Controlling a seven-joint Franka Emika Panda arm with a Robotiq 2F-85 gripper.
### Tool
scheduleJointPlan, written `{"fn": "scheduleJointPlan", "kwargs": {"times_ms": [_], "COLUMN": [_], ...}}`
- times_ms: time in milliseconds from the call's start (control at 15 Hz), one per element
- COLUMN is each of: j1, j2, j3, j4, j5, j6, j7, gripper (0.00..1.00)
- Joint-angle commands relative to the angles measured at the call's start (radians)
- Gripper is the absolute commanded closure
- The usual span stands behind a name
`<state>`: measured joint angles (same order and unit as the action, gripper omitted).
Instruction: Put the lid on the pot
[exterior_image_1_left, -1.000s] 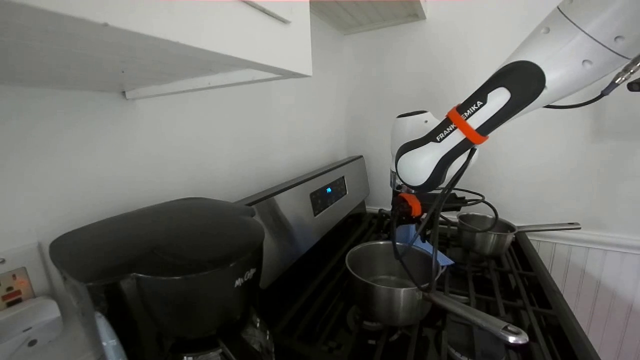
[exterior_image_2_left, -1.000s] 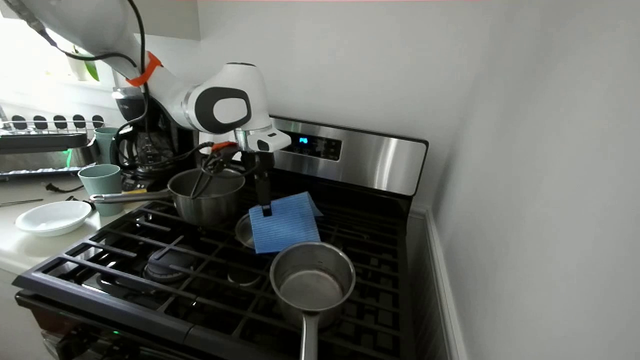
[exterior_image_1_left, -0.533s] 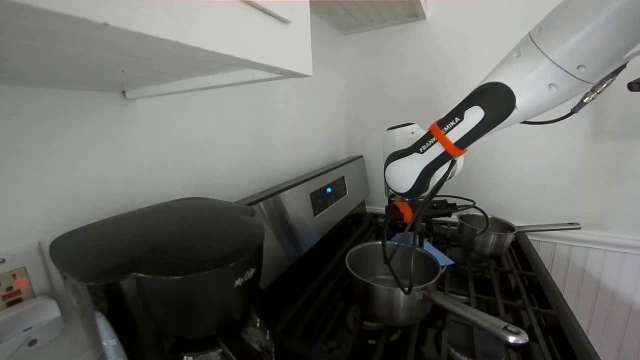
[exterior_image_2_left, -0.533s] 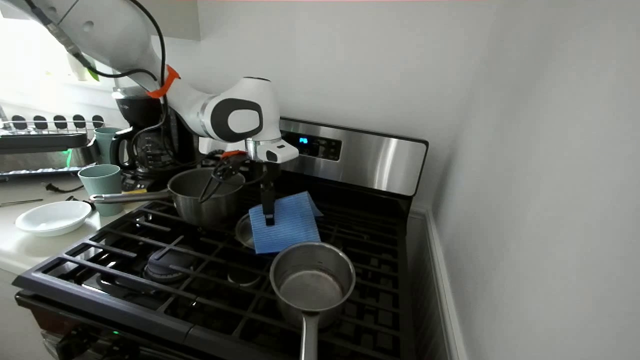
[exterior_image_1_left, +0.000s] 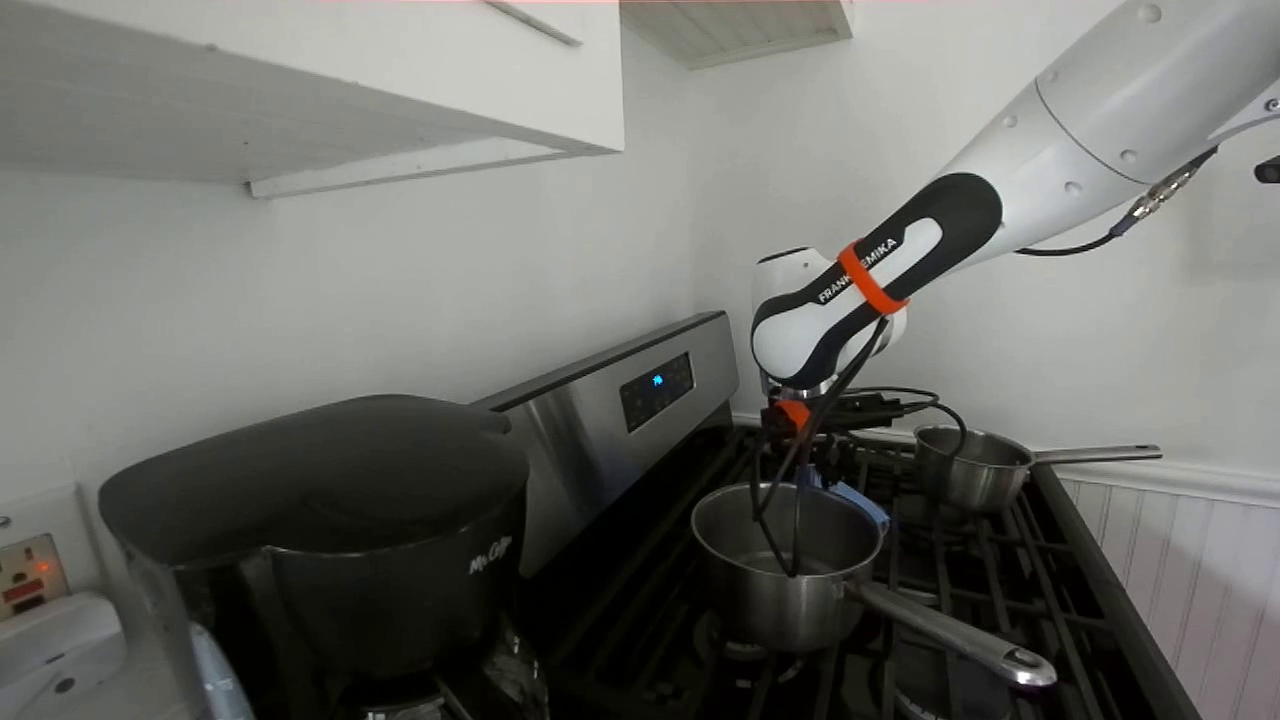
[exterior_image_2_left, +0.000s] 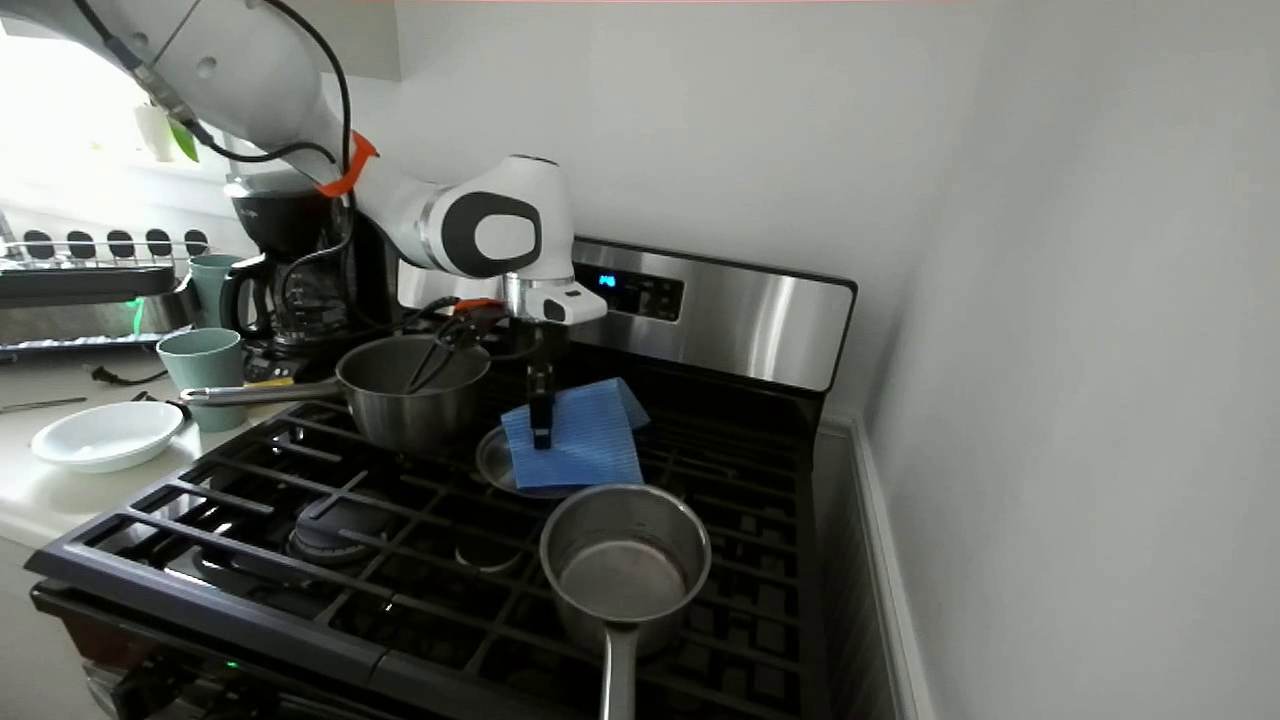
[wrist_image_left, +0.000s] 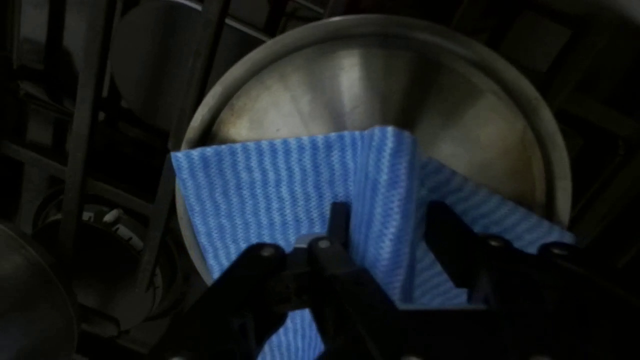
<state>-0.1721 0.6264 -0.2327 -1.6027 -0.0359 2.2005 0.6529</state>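
Note:
The lid (wrist_image_left: 305, 107), a round steel disc with a rolled rim, lies on the stove grate, partly covered by a blue striped cloth (wrist_image_left: 270, 185). In an exterior view its edge (exterior_image_2_left: 495, 462) shows beside the cloth. The cloth rises in a fold at its middle. My gripper (wrist_image_left: 388, 205) points down with one finger on each side of that fold. The left finger (wrist_image_left: 340, 225) touches the fold or nearly so, while a small gap stands before the right one. Whatever lies under the fold is hidden. The pot (exterior_image_1_left: 780, 600), with a long handle, stands uncovered beside the lid.
A smaller steel saucepan (exterior_image_2_left: 625, 580) stands close to the cloth. Cables from my arm hang over the pot in both exterior views. The stove's back panel (exterior_image_2_left: 760, 340) rises behind. A black coffee maker (exterior_image_1_left: 330, 480), green cup (exterior_image_2_left: 203, 365) and white bowl (exterior_image_2_left: 108, 437) are on the counter.
My gripper has come down onto the cloth, shifting slightly away from the pot, and its jaws have narrowed around the fold. The cloth's near edge has drawn in, baring more of the lid.

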Motion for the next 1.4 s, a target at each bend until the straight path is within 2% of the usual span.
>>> {"fn": "scheduleJointPlan", "kwargs": {"times_ms": [0,133,200,333,1333], "j1": [-0.005,-0.009,-0.01,-0.009,0.002], "j2": [0.038,0.039,0.04,0.041,-0.021], "j3": [-0.006,-0.007,-0.008,-0.008,-0.02], "j4": [0.062,0.068,0.07,0.075,0.052], "j5": [0.031,0.031,0.031,0.032,0.008], "j6": [-0.046,-0.058,-0.064,-0.065,-0.056], "j7": [-0.014,-0.012,-0.012,-0.011,-0.016], "gripper": [0.86,0.99,1.0,0.97,0.97]}}
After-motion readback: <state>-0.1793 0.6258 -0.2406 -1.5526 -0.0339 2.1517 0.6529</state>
